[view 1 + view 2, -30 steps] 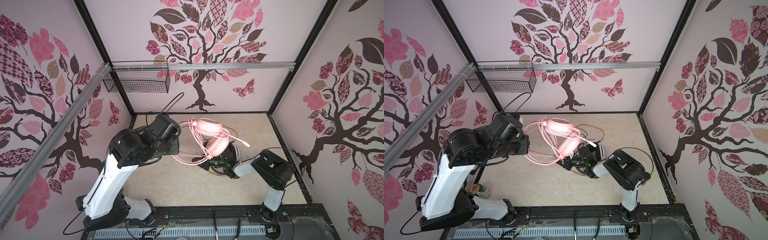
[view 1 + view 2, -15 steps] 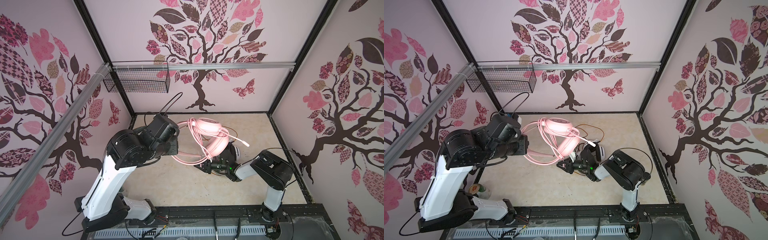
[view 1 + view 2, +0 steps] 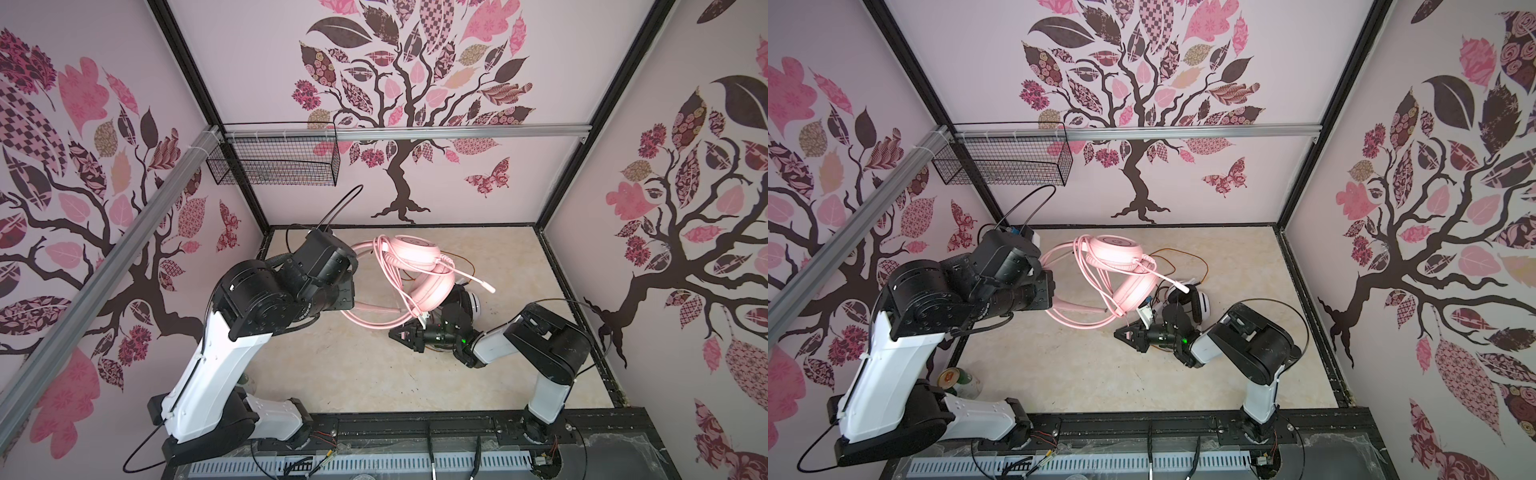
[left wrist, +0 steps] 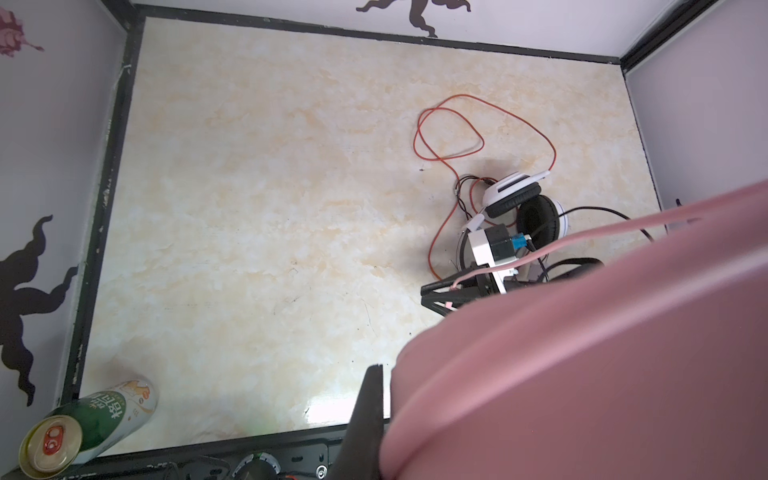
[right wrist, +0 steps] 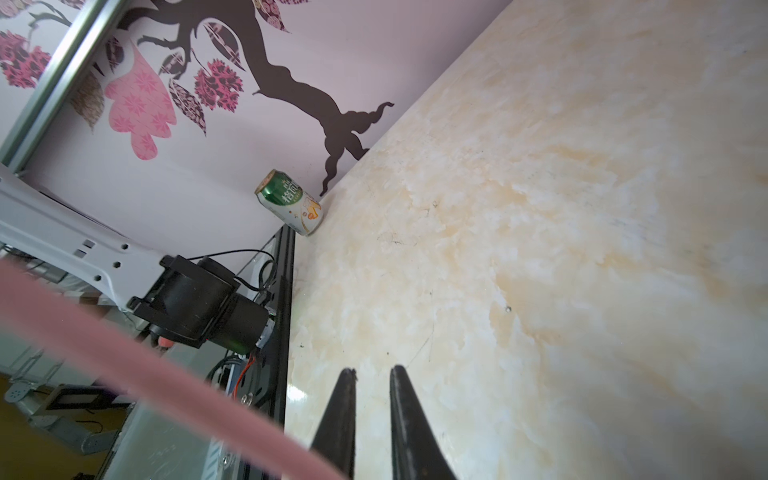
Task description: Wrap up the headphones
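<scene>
A green-and-white drink can stands upright in the near left corner of the glossy, cream marble-patterned worktop. The left gripper is clamped fully closed on the matte pink headset, holding its round padded cups off the surface. Loops of the thick pink cable hang from it. The right gripper has slim black tapered fingers closed to a narrow slit. The left wrist view shows the pink cable running taut into them, back from the tips. Behind that gripper, the white-and-black headset lies on the worktop with its thin orange-red cable in loose curls. A second ago the right gripper sat tucked under the pink cup; now it is slightly lower, while the left gripper has barely moved.
</scene>
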{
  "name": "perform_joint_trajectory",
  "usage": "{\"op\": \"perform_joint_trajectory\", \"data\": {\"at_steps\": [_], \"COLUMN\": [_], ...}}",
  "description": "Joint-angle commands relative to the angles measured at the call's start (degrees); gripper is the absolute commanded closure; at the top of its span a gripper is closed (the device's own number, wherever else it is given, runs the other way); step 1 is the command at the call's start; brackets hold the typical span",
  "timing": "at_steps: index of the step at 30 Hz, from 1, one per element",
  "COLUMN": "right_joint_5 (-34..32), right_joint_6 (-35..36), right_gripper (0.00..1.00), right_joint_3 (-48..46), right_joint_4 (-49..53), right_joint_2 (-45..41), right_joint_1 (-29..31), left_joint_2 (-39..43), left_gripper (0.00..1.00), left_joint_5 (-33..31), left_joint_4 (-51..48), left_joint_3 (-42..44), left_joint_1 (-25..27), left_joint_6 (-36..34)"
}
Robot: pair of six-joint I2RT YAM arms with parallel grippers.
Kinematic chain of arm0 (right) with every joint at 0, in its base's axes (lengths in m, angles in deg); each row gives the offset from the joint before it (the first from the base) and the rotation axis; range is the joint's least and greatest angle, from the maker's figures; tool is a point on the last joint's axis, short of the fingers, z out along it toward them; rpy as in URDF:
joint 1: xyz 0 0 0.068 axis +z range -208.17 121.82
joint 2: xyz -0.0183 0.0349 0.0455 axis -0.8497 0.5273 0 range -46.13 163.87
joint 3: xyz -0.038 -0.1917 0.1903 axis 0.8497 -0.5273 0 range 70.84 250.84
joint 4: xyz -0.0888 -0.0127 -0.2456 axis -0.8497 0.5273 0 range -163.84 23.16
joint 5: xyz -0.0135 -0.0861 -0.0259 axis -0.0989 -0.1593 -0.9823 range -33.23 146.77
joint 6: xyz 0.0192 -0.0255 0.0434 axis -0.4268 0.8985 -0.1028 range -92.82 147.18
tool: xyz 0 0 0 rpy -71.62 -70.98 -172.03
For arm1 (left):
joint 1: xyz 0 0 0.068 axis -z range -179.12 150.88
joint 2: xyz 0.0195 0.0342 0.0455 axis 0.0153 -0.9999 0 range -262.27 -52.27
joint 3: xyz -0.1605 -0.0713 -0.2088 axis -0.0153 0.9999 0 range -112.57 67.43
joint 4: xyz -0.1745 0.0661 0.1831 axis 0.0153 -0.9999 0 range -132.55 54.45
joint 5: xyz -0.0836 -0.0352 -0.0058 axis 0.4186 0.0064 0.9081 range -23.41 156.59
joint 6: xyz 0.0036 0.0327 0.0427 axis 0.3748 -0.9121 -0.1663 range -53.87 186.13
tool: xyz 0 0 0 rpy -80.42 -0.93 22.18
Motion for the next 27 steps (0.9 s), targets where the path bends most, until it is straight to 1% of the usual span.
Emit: {"op": "perform_joint_trajectory", "data": {"at_steps": [1, 2, 4, 6, 8, 10, 14, 18, 23, 27], "right_joint_5": [-4.5, -7.5, -13.3, -18.4, -23.0, -26.8, -33.1, -38.2, -45.9, -50.8], "right_joint_6": [10.1, 14.5, 19.5, 21.6, 23.1, 24.1, 25.8, 28.7, 33.1, 35.9], "right_gripper": [0.85, 0.84, 0.84, 0.84, 0.85, 0.85, 0.86, 0.86, 0.86, 0.86], "right_joint_3": [0.0, 0.6, 1.1, 1.4, 2.1, 3.4, 7.6, 13.6, 21.7, 25.5], "right_joint_4": [21.1, 29.1, 39.8, 47.6, 54.7, 60.3, 69.7, 78.9, 90.4, 93.8], "right_joint_2": [-10.6, -13.7, -19.2, -24.2, -28.7, -32.5, -37.7, -38.7, -36.0, -35.4], "right_joint_1": [3.3, 5.2, 8.0, 10.0, 11.6, 12.7, 13.8, 14.3, 14.4, 14.5], "left_joint_2": [-0.4, -0.7, -1.0, -1.9, -3.4, -5.1, -8.5, -10.6, -13.3, -14.1], "left_gripper": [1.00, 1.00, 1.00, 1.00, 1.00, 1.00, 1.00, 1.00, 1.00, 1.00], "left_joint_5": [-3.5, -3.7, -2.9, -1.9, -2.1, -4.3, -10.7, -16.0, -16.6, -16.2], "left_joint_4": [1.5, 1.9, 3.4, 4.3, 4.2, 3.8, 1.6, 0.5, -0.5, -0.1], "left_joint_3": [0.1, 0.0, 0.3, 0.5, 0.1, -0.1, 0.2, 3.9, 9.8, 16.6], "left_joint_1": [-1.4, -2.4, -5.9, -9.3, -11.5, -11.8, -11.8, -11.9, -11.9, -11.6], "left_joint_6": [3.3, 3.3, 2.1, 1.1, 0.2, -0.3, -0.5, 0.6, 3.4, 4.7]}}
